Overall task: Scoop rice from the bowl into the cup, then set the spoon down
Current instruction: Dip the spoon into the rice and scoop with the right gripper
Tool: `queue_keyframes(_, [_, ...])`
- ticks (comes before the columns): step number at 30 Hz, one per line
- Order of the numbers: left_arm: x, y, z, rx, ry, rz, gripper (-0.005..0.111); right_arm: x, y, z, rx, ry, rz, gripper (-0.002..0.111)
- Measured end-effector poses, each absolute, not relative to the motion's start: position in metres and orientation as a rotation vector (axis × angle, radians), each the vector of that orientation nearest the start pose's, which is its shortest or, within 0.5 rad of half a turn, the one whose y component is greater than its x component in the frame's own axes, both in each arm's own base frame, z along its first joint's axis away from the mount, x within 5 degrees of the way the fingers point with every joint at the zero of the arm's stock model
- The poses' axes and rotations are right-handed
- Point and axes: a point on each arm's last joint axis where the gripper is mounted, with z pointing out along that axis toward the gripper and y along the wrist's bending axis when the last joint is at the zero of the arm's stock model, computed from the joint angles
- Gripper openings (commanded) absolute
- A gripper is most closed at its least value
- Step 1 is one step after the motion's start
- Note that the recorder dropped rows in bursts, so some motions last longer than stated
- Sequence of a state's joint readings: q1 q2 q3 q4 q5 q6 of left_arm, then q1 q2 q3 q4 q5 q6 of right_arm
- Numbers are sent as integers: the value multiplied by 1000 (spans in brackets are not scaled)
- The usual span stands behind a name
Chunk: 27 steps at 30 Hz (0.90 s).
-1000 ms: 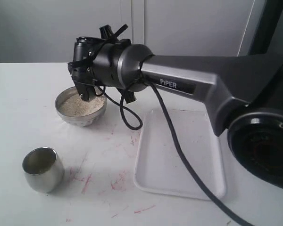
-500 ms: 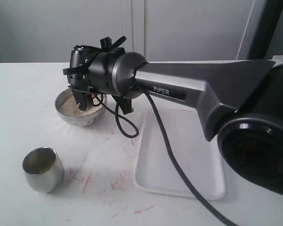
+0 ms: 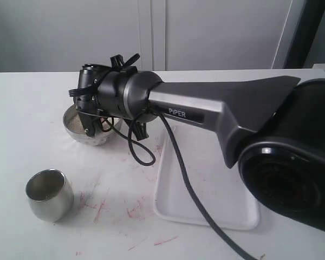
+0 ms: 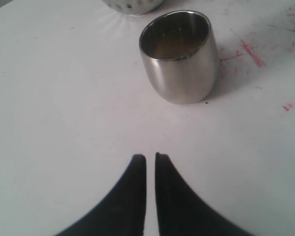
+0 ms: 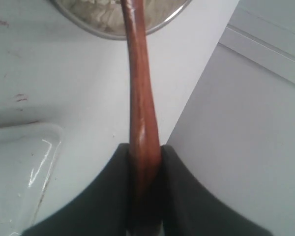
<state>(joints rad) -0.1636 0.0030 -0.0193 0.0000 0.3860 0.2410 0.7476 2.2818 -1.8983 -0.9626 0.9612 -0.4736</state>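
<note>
The steel bowl with beige rice stands at the back left, mostly covered by my right arm's wrist. My right gripper hangs over the bowl, shut on the reddish-brown spoon. In the right wrist view the handle runs from the gripper up into the bowl over the rice; the spoon's own bowl is out of view. The shiny cup stands alone at the front left. In the left wrist view the cup is ahead of my left gripper, which is slightly open and holds nothing.
A white tray lies on the table to the right of the bowl, under my right arm and its dangling cable; its corner shows in the right wrist view. Red marks stain the white tabletop between cup and tray.
My right wrist has swung down and leftward over the bowl, hiding more of the rice. The cup and the tray have not moved.
</note>
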Motion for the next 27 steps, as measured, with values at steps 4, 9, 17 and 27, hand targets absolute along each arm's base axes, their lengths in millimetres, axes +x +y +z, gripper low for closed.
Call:
queue_keyframes(4, [52, -9, 185, 372, 1816, 54, 14, 406, 295, 202, -1871, 1696, -1068, 0])
queue_keyframes(9, [52, -9, 185, 372, 1816, 54, 14, 406, 295, 202, -1871, 1693, -1062, 0])
queue_keyframes(17, [52, -9, 185, 372, 1816, 54, 14, 406, 296, 195, -1879, 1711, -1038, 0])
queue_keyframes(27, [52, -9, 185, 372, 1816, 54, 14, 405, 299, 194, -1829, 1748, -979, 0])
